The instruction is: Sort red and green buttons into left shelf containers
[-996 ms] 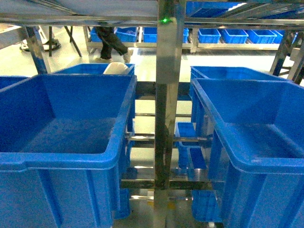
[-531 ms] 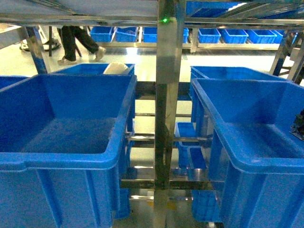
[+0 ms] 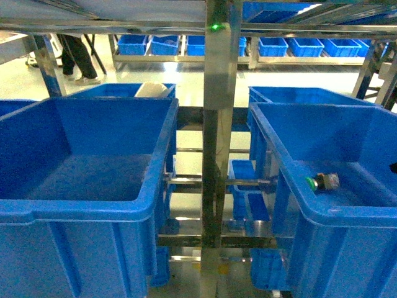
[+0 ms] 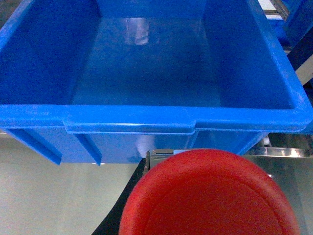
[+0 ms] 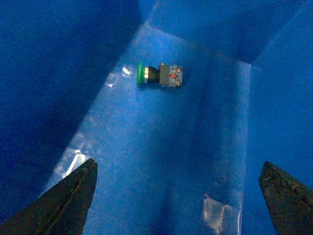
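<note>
1. Filling the bottom of the left wrist view, the red button's (image 4: pixel 209 196) round cap sits right under the camera. It lies this side of the left bin (image 4: pixel 146 120), below its thick front rim and outside it.
2. Only one dark fingertip of the left tool shows, beside the red cap on its left, so I cannot tell whether it is clenched on the red button or not.
3. The left bin's floor is bare in both the left wrist view and the head view (image 3: pixel 37 211), with tall walls on all four sides and an open top. A smaller blue bin (image 3: pixel 118 91) stands just behind it with a pale object (image 3: pixel 155 90) at its rim.
4. A steel shelf post (image 3: pixel 217 124) rises between the two large bins, with open gaps on either side of it down to lower rails and small blue trays (image 3: pixel 243 171).
5. The green button (image 3: pixel 321 182) lies on its side on the floor of the right bin (image 3: pixel 273 143), close to the bin's near-left wall, green cap pointing left.
6. The right tool (image 5: pixel 178 196) hangs released above that bin, its two dark fingertips (image 5: pixel 73 196) spread wide apart. The green button (image 5: pixel 160 75) lies well beyond them, untouched.
7. Bare bin floor runs between the fingertips and the button, with walls close on both sides.
</note>
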Robot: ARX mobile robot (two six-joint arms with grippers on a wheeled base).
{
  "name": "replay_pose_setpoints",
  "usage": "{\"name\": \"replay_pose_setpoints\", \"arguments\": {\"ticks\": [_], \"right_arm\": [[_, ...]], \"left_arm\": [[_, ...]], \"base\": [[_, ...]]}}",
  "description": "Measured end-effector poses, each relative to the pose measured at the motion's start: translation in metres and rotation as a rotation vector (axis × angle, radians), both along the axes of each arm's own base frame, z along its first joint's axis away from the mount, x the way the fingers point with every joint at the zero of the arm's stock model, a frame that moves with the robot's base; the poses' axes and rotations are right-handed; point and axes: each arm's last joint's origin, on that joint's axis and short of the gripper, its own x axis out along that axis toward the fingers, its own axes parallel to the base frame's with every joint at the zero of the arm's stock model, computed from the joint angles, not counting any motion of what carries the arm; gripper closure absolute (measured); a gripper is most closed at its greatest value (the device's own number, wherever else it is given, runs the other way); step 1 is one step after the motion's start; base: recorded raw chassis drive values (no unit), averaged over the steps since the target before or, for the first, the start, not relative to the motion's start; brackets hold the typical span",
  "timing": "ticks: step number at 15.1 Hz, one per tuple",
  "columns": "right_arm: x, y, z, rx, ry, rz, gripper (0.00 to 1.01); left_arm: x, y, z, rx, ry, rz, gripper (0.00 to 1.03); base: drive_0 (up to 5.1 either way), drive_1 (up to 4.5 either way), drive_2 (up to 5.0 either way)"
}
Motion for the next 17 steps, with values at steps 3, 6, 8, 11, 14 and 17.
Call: {"name": "replay_pose_setpoints", "arguments": {"ticks": [3, 6, 8, 11, 14, 17], "right_arm": [[-0.043, 0.012, 0.018, 0.004, -0.13, 0.028, 0.03], [-0.097, 0.02, 0.02, 0.025, -0.222, 0.003, 0.03], [-0.135, 0.024, 0.021, 0.047, -0.292, -0.026, 0.03], [-0.191, 0.02, 0.001, 0.107, -0.23, -0.163, 0.03], [-0.24, 0.026, -0.024, 0.131, -0.196, -0.201, 0.03], [-0.255, 0.04, -0.013, 0.092, -0.317, -0.135, 0.03]], "left_arm": [[0.0, 0.0, 0.0, 0.0, 0.0, 0.0, 0.77], [0.0, 0.0, 0.0, 0.0, 0.0, 0.0, 0.77], [0.0, 0.0, 0.0, 0.0, 0.0, 0.0, 0.77], [0.0, 0.0, 0.0, 0.0, 0.0, 0.0, 0.77], [0.0, 0.0, 0.0, 0.0, 0.0, 0.0, 0.77], [0.0, 0.0, 0.0, 0.0, 0.0, 0.001, 0.77]], "base": [[0.0, 0.0, 0.0], [0.0, 0.0, 0.0], [0.0, 0.0, 0.0], [0.0, 0.0, 0.0], [0.0, 0.0, 0.0], [0.0, 0.0, 0.0]]}}
